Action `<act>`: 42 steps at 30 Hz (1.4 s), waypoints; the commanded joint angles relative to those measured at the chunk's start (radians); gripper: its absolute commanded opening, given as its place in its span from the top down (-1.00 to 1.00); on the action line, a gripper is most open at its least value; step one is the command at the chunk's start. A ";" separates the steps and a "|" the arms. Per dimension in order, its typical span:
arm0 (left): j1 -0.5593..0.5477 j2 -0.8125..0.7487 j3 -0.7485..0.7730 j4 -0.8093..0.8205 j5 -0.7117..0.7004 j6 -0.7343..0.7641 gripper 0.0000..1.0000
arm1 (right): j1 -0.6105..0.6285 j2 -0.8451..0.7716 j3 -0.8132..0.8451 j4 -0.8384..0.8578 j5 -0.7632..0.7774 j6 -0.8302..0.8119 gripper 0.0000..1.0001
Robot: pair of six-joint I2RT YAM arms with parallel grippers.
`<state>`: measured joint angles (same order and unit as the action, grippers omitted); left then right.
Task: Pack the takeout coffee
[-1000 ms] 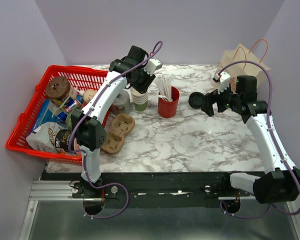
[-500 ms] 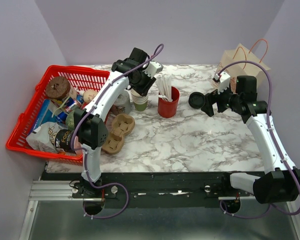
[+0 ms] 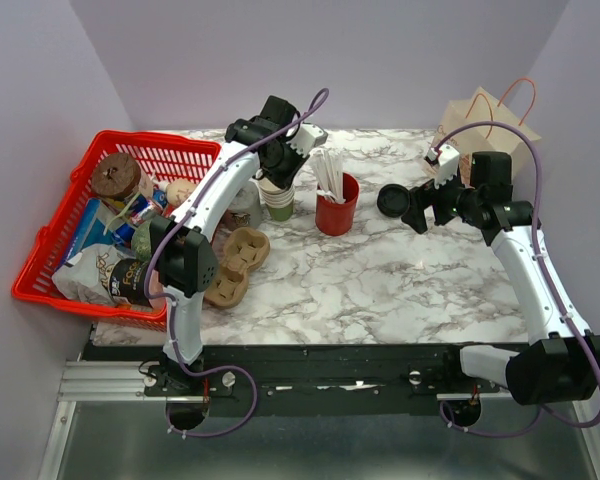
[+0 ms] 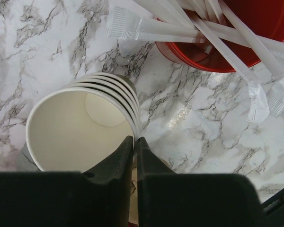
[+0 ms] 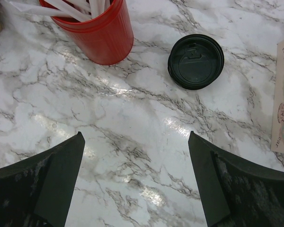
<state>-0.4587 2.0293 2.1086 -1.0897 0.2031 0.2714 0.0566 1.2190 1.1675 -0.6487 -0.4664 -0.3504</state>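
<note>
The left claw (image 4: 136, 141) is pinched nearly shut on the wall of the top cup (image 4: 75, 132), one finger inside the cream interior and one outside. The rim runs straight into the narrow gap between them. That edge grip looks chosen to peel a single cup off the stack of paper cups (image 4: 128, 92) nested beneath it, whose other rims fan out just beyond the fingertips. Further ahead of this claw and to its right stands the red cup (image 4: 236, 42), its wrapped straws (image 4: 203, 28) leaning out over the marble.

The right claw (image 5: 136, 137) stands wide open and holds nothing, hovering over the marble table top (image 5: 132, 109). The black lid (image 5: 195, 61) lies flat ahead of it, nearer its right finger than its left and well clear of both. The claw seems parked there ready to collect the lid once a cup is free. The paper bag (image 3: 485, 125) stands behind and to the right of this claw.

No finished takeout coffee shows yet. Its parts are well apart, the olive-green cup in the left claw's pinch and the lid in front of the right claw, so packing is, I judge, at an early step
</note>
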 commanded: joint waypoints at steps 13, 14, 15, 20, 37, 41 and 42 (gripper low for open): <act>-0.040 0.019 0.174 -0.101 -0.148 0.153 1.00 | -0.006 0.017 -0.011 0.012 -0.006 -0.001 -1.00; -0.043 0.020 0.179 -0.113 -0.163 0.184 1.00 | -0.006 0.017 -0.009 0.012 -0.005 -0.001 -1.00; -0.044 0.020 0.168 -0.114 -0.178 0.199 1.00 | -0.006 0.017 -0.009 0.012 -0.005 -0.001 -1.00; -0.055 0.003 0.110 -0.089 -0.295 0.273 1.00 | -0.006 0.020 -0.009 0.012 -0.005 0.002 -1.00; -0.080 -0.052 0.286 -0.145 -0.314 0.261 1.00 | -0.006 0.030 0.006 0.001 -0.012 0.005 -0.99; -0.081 -0.099 0.291 -0.144 -0.263 0.269 1.00 | -0.006 0.043 0.027 -0.003 -0.028 0.008 -0.99; -0.080 -0.127 0.291 -0.144 -0.246 0.267 1.00 | -0.006 0.046 0.035 -0.006 -0.028 0.010 -1.00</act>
<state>-0.5316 2.0029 2.3661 -1.2072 -0.0719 0.5297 0.0566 1.2472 1.1679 -0.6479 -0.4667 -0.3492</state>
